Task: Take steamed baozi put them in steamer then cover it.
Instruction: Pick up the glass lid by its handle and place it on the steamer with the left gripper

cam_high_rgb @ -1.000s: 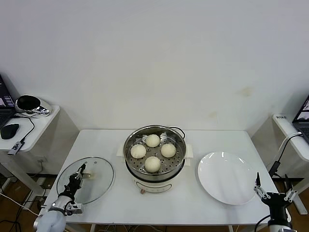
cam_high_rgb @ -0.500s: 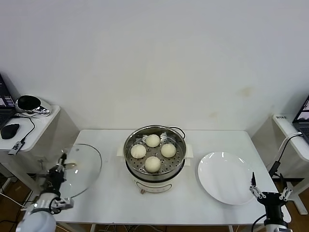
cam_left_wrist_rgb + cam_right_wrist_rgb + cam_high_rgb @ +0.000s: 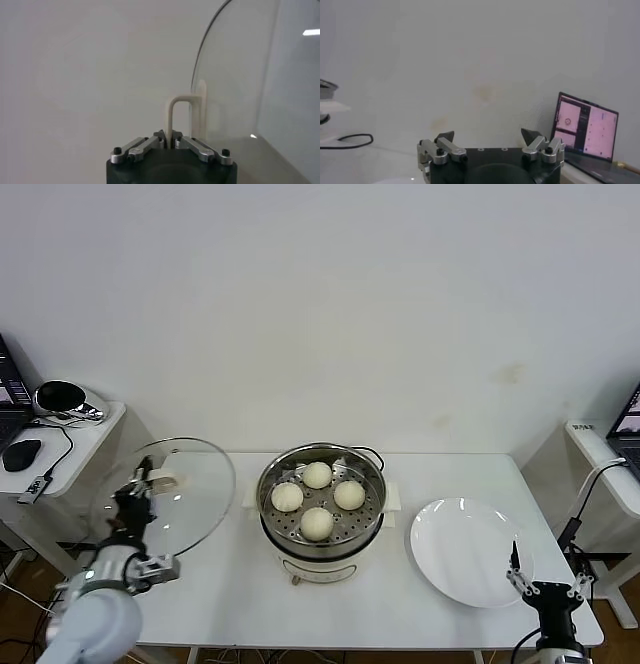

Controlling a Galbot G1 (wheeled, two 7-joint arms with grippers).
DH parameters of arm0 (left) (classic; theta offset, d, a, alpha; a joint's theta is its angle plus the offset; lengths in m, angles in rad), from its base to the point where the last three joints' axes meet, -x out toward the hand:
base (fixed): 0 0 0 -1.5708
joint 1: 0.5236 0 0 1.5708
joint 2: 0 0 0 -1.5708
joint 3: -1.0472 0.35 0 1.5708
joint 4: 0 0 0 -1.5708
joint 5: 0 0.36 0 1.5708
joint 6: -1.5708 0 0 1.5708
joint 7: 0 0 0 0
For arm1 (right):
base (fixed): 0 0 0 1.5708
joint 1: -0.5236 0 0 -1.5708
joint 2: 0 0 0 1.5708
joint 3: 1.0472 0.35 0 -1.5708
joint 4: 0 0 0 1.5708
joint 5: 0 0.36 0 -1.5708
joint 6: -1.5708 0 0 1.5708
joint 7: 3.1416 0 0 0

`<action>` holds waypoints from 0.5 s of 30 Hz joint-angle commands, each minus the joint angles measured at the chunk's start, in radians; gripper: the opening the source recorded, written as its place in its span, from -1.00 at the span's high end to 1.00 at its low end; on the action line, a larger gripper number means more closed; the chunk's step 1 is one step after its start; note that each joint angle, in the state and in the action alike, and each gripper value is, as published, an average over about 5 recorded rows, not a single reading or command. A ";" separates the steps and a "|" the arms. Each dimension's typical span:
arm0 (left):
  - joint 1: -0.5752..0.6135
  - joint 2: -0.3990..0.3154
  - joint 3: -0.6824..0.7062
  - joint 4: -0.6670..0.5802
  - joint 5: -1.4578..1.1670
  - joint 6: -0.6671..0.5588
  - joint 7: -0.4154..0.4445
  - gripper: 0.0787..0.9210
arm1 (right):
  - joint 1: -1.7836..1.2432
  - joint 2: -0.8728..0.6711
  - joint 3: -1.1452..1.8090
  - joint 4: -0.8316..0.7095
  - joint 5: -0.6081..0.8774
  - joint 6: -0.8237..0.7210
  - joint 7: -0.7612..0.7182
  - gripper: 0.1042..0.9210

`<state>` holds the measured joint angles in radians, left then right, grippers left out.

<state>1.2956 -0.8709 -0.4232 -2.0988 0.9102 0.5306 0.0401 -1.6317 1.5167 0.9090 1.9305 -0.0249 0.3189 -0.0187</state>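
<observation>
Four cream-white baozi (image 3: 317, 502) sit in the shiny steel steamer (image 3: 368, 520) on its cream cooker base at the table's middle. My left gripper (image 3: 137, 487) is shut on the cream handle (image 3: 177, 116) of the clear glass cover (image 3: 190, 494), holding it tilted up in the air left of the steamer. In the left wrist view the cover's rim (image 3: 205, 55) curves up beside the handle. My right gripper (image 3: 540, 584) is open and empty at the table's front right corner; in its own view (image 3: 489, 136) the jaws stand wide apart.
A flat white plate (image 3: 465, 552) lies right of the steamer. A side table (image 3: 60, 449) with a mouse and cables stands at the left. A laptop (image 3: 585, 127) sits on a stand at the right. The steamer's black cord (image 3: 370, 452) loops behind it.
My left gripper has lifted the cover off the table and carried it up and toward the steamer, tilting it. My right gripper has shifted slightly left.
</observation>
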 commanded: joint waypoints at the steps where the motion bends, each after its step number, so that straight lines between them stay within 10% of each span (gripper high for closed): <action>1: -0.399 -0.076 0.431 0.029 0.093 0.162 0.153 0.83 | 0.008 0.028 -0.011 -0.010 -0.029 0.005 0.004 -0.76; 15: -0.513 -0.398 0.601 0.211 0.383 0.176 0.305 0.83 | 0.029 0.053 -0.032 -0.023 -0.065 0.010 0.018 -0.76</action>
<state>0.9228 -1.0644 -0.0021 -2.0004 1.1283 0.6676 0.2459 -1.6093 1.5565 0.8839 1.9101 -0.0735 0.3264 -0.0038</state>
